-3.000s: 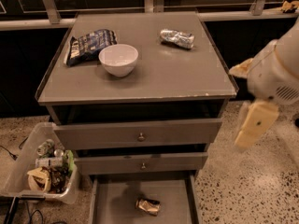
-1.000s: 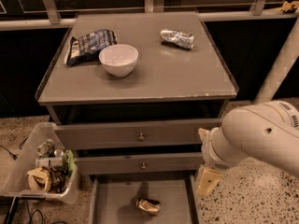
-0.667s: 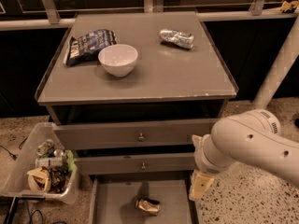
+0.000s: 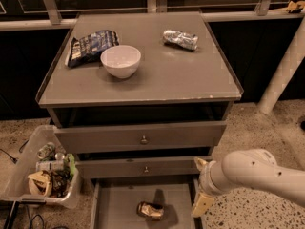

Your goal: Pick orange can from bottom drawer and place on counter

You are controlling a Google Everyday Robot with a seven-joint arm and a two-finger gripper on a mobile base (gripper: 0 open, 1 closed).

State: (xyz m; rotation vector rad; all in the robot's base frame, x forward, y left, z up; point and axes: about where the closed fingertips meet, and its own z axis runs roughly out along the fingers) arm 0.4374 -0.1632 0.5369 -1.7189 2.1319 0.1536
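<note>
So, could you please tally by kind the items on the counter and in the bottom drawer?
Cans: 2 (silver can on counter, orange can in bottom drawer)
Bowls: 1
Snack bags: 1
Total: 4
Gripper hangs beside the drawer's right wall.

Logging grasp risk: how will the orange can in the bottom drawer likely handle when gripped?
It looks dented, so the orange can is probably empty, light and easily crushed further. Lying on its side in the bottom drawer, it may roll if nudged. The claw hangs at the drawer's right edge, apart from it.
</note>
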